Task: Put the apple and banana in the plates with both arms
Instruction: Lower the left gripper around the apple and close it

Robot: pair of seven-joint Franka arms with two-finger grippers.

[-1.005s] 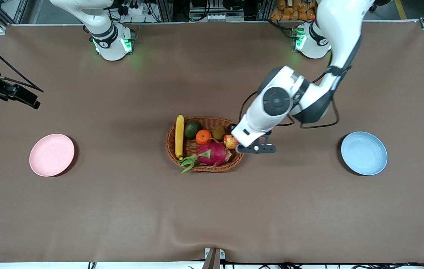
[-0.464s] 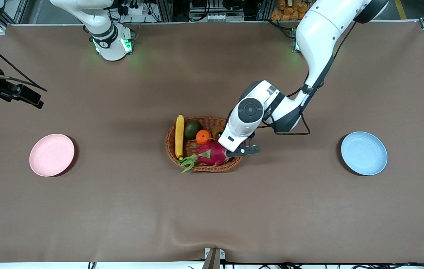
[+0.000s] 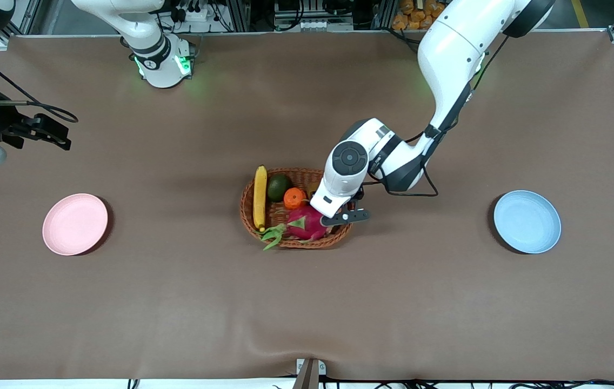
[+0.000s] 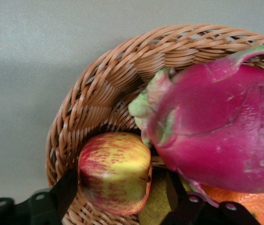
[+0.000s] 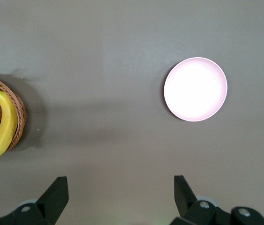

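The apple [image 4: 114, 171] lies in the wicker basket [image 3: 285, 244] by its rim, hidden under the left hand in the front view. My left gripper [image 3: 330, 209] is down in the basket, open, its fingers on either side of the apple [image 4: 122, 197]; one fingertip [image 4: 67, 187] touches the apple's side. The banana [image 3: 259, 197] lies along the basket's end toward the right arm and also shows in the right wrist view [image 5: 4, 122]. My right gripper [image 3: 53, 135] is open and empty [image 5: 120, 197], up over bare cloth. The pink plate [image 3: 75, 223] and the blue plate [image 3: 527, 221] are empty.
A magenta dragon fruit [image 3: 307, 222] fills the basket's nearer part and presses against the apple [image 4: 216, 122]. An orange [image 3: 294, 198] and a dark green fruit [image 3: 278, 186] lie between the banana and the left gripper. A brownish fruit [image 4: 157, 206] sits beside the apple.
My left gripper moved from beside the basket to over the apple and down around it. My right gripper shifted a little at the right arm's end of the table.
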